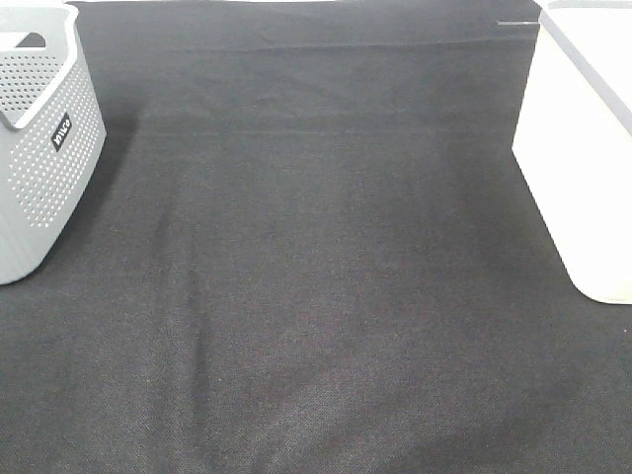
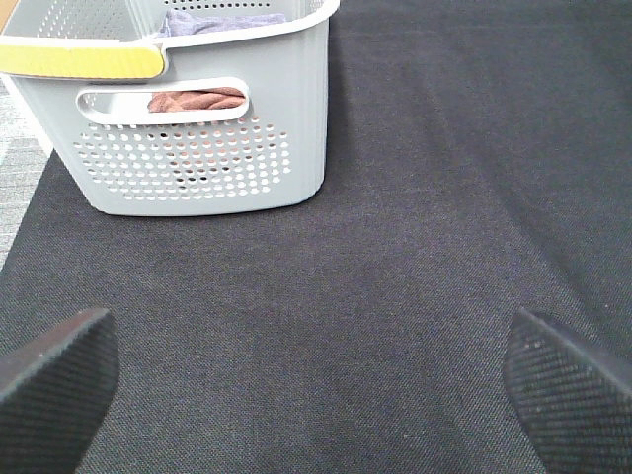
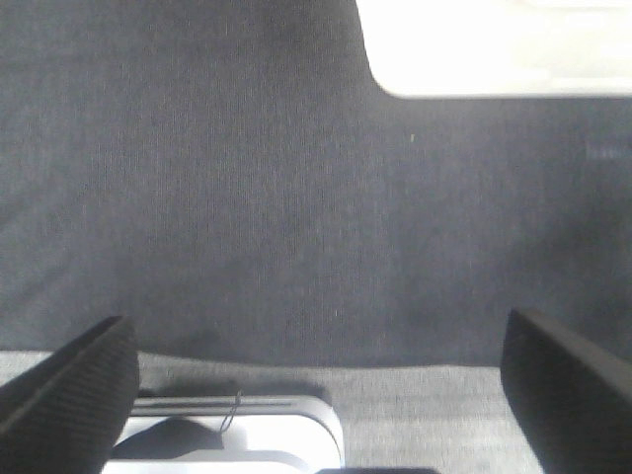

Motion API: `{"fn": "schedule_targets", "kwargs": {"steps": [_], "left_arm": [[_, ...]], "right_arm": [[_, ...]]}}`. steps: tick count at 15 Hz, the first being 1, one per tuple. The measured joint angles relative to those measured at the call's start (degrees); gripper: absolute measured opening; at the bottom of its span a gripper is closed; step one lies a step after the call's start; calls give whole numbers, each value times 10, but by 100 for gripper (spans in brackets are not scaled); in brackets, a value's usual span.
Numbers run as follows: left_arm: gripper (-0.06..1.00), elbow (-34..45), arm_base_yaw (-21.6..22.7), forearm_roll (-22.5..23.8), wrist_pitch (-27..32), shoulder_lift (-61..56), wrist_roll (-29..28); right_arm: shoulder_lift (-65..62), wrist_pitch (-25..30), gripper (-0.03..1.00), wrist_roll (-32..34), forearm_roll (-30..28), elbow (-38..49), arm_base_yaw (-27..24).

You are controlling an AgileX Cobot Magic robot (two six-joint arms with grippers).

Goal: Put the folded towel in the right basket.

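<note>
The worktop (image 1: 326, 296) was covered by a dark woven cloth, faintly creased. At its left edge a grey plastic basket (image 1: 44, 148) with perforated walls, rounded corners and a cut-out handle was seen; opposite it, at the far right, stood a smooth white basket (image 1: 583, 168) with plain walls.

In the left wrist view a brown towel (image 2: 197, 99) of soft, napped fabric was visible through the grey basket's (image 2: 197, 148) handle slot, with a bluish-grey cloth (image 2: 222, 22) lying inside near the rim. Its long axis and heading could not be told, as only a strip was exposed.

The left end effector (image 2: 316, 385) was held wide open above bare cloth, its textured black pads (image 2: 54, 380) well apart. The right end effector (image 3: 316, 385) was likewise spread open, with the white basket (image 3: 494, 49) ahead of it.
</note>
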Motion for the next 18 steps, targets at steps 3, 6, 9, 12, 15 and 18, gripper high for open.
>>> {"fn": "schedule_targets", "kwargs": {"steps": [3, 6, 9, 12, 15, 18], "left_arm": [[99, 0, 0, 0, 0, 0, 0], [99, 0, 0, 0, 0, 0, 0], [99, 0, 0, 0, 0, 0, 0], [99, 0, 0, 7, 0, 0, 0], [99, 0, 0, 7, 0, 0, 0], [99, 0, 0, 7, 0, 0, 0]], "right_arm": [[-152, 1, 97, -3, -1, 80, 0], [-294, -17, 97, -19, -7, 142, 0], [-402, -22, 97, -38, -8, 189, 0], [-405, -22, 97, -38, -8, 198, 0], [-405, -52, 97, -38, -8, 213, 0], [-405, -64, 97, -38, -9, 218, 0]]}}
